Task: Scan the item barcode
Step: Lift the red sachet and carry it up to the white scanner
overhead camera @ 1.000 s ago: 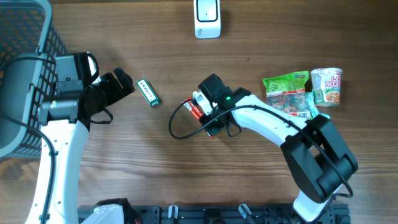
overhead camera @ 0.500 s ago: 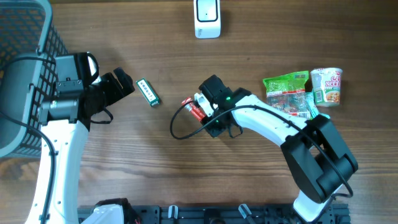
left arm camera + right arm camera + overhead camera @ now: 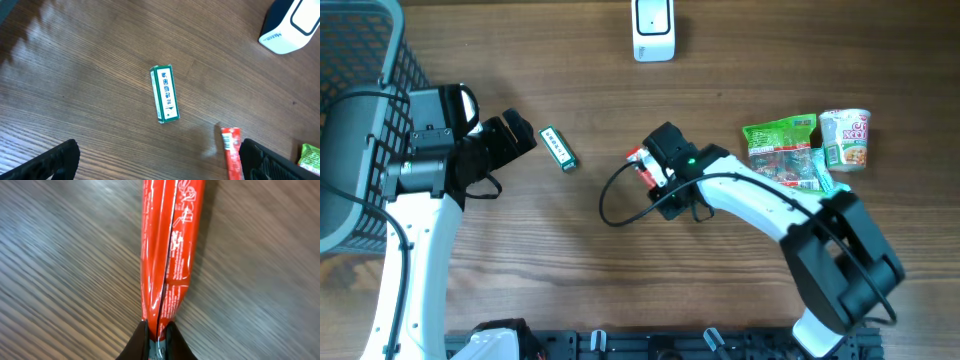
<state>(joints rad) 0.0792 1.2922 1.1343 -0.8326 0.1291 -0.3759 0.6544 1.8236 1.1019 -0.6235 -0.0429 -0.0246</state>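
In the middle of the counter point(image 3: 570, 270), the red packet point(image 3: 639, 160), clamped at one end by the right jaws, closed tight on its crimped seam. To its left, a small green box point(image 3: 558, 148) lying flat, apart from the packet. Just beyond that, the left jaws, spread wide and holding nothing. Up at the far edge, the white scanner point(image 3: 653, 30), well apart from the packet, bare wood between the two. Right of the packet, past the right arm point(image 3: 750, 192), a green snack bag point(image 3: 780, 148) touching a noodle cup point(image 3: 846, 138). Looping off that arm's wrist toward the near side, a black cable point(image 3: 608, 205) — just below the packet, possibly brushing it, hard to tell from above. A wire basket point(image 3: 400, 60) in the far left corner, beside the left arm point(image 3: 420, 200).

Open room: the wide strip between packet and scanner, and the near half of the counter.

Against a second ago — packet carried slightly right and toward the far edge, cable loop dragged along, right jaws narrowed from partly apart to fully together. Left arm and green box unmoved.
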